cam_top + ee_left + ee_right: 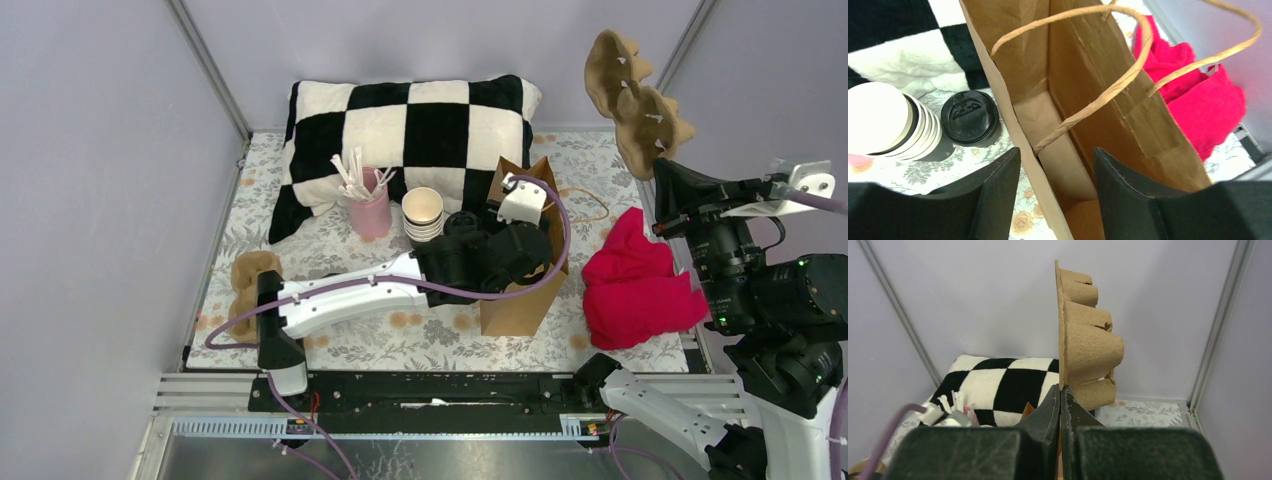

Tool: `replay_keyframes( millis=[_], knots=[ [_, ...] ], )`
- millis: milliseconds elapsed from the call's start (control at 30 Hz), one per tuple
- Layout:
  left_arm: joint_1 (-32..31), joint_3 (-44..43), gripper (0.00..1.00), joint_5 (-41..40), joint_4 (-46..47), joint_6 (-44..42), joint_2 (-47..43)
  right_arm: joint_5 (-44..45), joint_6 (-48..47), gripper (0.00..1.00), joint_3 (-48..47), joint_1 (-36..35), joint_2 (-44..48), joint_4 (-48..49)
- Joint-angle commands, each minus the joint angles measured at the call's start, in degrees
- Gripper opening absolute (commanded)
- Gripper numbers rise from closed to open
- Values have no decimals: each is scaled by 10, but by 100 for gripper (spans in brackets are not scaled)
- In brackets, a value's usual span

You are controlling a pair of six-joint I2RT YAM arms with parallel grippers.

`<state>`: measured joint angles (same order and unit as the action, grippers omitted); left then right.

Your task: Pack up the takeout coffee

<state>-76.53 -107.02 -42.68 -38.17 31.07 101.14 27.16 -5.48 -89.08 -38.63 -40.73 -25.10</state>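
Observation:
The brown paper bag point(520, 300) stands open in the middle of the table, also in the left wrist view point(1088, 75). My left gripper point(1057, 160) is open and empty at its mouth. One finger is outside the bag's near wall and the other inside. A round black lid point(969, 116) sits beside the stack of lidless cups point(883, 122); I cannot tell whether a cup is under it. No lettered black cup shows. My right gripper point(1060, 390) is shut on a tan cardboard cup carrier point(1088, 340), held high at the back right point(635, 95).
A black-and-white checked pillow point(400, 120) lies at the back. A pink cup of white sticks point(368, 205) stands left of the cup stack point(423, 212). A red cloth point(640, 280) lies right of the bag. Another cardboard carrier point(248, 280) lies at the left. My right arm is at the right.

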Motion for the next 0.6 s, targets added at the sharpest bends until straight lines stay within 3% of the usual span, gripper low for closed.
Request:
replay_keyframes(
  millis=[0, 100, 300, 433, 567],
  knots=[
    [3, -33, 55, -44, -1, -26, 14, -30, 7, 0, -24, -1, 9, -8],
    [3, -38, 40, -62, -1, -42, 19, -27, 4, 0, -45, -2, -2, -38],
    [4, -24, 8, -72, 7, -98, -6, -51, 11, 0, -141, -1, -49, -193],
    [4, 21, 0, -29, 40, -152, -56, -73, 21, 0, -178, -1, -44, -268],
    [4, 80, 0, 35, 78, -193, -117, -120, 36, 0, -228, -1, -41, -358]
  ],
)
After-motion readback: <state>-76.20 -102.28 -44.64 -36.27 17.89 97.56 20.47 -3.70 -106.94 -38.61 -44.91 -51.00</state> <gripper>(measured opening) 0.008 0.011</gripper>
